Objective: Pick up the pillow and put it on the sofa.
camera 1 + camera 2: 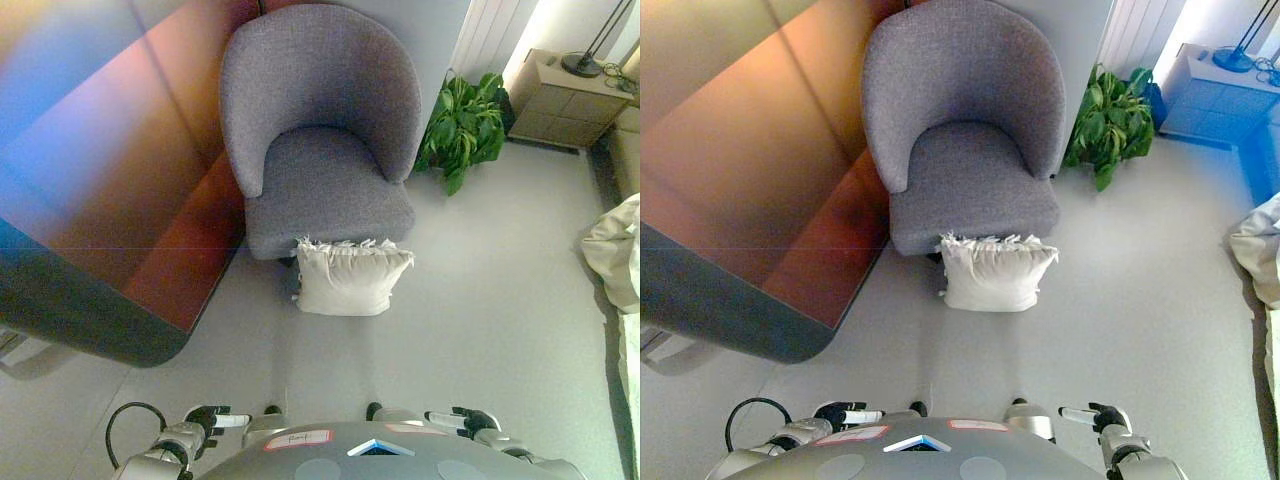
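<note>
— Where is the pillow?

— The cream pillow [350, 278] stands on the pale floor [480, 330], leaning against the front of the grey armchair [320, 130]. Its frilled top edge touches the chair's base, just under the seat. The seat itself is bare.

— And the hands?

— Both are low at the bottom edge, well apart from the pillow. The left hand [212, 418] shows at lower left, the right hand [462, 420] at lower right. Each has its white-tipped fingers stretched out straight, pointing inward toward the other, and neither holds anything.

— Any labels or writing to read?

— Nothing legible on the pillow, the chair or the furniture. Too small to tell on anything else.

— What else stands around?

— A dark bench [100, 200] with a glossy reddish-brown top fills the left side, its rounded corner near the chair's left flank. A green potted plant [463, 125] sits just right of the chair, against the wall. Further right is a small beige cabinet [560, 100] with a black lamp base [582, 65] on top. At the far right edge a pale bundle of fabric [615, 250] lies partly out of view.
</note>
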### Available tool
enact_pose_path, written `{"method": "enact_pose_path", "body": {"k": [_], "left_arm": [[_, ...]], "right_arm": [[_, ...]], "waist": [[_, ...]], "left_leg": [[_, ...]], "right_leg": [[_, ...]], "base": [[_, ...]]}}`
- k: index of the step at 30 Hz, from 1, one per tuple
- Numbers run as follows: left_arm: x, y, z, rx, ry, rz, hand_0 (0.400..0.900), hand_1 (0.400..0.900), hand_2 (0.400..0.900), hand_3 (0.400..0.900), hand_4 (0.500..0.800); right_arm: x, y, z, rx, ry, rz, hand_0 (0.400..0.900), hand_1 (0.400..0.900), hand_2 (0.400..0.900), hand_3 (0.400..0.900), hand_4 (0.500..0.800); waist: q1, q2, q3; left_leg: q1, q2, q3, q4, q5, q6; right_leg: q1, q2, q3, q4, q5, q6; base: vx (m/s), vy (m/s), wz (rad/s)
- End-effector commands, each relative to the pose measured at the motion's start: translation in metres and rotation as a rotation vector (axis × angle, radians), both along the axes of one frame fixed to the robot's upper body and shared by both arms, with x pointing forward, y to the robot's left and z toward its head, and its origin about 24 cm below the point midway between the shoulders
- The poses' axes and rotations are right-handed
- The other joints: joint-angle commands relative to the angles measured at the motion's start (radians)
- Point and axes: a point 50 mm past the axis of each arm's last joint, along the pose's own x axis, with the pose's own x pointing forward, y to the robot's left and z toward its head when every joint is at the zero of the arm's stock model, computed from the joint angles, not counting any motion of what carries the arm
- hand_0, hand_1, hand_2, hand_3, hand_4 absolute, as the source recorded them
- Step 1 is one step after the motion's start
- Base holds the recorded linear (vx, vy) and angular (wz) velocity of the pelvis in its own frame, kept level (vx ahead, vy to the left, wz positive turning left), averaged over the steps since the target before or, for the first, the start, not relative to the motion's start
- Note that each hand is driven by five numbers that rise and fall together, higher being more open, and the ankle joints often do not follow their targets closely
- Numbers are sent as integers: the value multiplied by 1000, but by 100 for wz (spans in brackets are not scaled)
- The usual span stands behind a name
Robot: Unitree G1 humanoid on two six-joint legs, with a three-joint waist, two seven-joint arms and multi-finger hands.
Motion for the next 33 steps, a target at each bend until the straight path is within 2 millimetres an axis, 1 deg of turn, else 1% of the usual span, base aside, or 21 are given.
{"method": "enact_pose_path", "body": {"k": [1,10,15,21,28,31,33], "left_arm": [[12,1,2,17,-26,-5,900,900,900,900,800],[14,-3,1,-4,-30,-8,900,900,900,900,800],[14,-3,1,1,-26,-13,900,900,900,900,800],[14,0,2,11,-22,-30,900,900,900,900,800],[18,-2,2,7,-32,-50,900,900,900,900,800],[20,-3,2,14,-30,-57,900,900,900,900,800],[23,-3,2,17,-31,-59,900,900,900,900,800]], "right_arm": [[18,-5,3,-39,-28,35,900,900,900,900,800],[22,0,2,-16,-24,53,900,900,900,900,800],[22,-2,3,-42,8,98,900,900,900,900,800],[23,-5,4,-44,21,97,900,900,900,900,800],[24,-6,4,-38,21,86,900,900,900,900,800],[25,-3,3,-27,19,79,900,900,900,900,800],[27,-2,4,-19,11,75,900,900,900,900,800]], "waist": [[10,-1,18],[9,-2,28],[8,-2,35],[4,3,47],[-4,15,57],[-13,19,65],[-25,26,77]], "left_leg": [[8,-91,23,-6,-61,90],[6,-89,24,-6,-60,90],[3,-88,26,-6,-60,90],[-2,-83,26,-6,-57,88],[-7,-79,26,-6,-53,84],[-15,-72,30,-5,-48,83],[-27,-60,30,4,-41,81]], "right_leg": [[-24,17,-38,16,9,11],[-28,18,-37,20,9,10],[-34,17,-35,23,9,10],[-43,21,-28,25,8,7],[-52,25,-21,28,5,3],[-70,33,-14,56,-10,-3],[-98,45,1,99,-30,-14]], "base": [[0,0,0],[0,0,0],[0,-7,0],[2,-40,-1],[4,-35,-3],[8,-82,-4],[-16,-103,-2]]}}
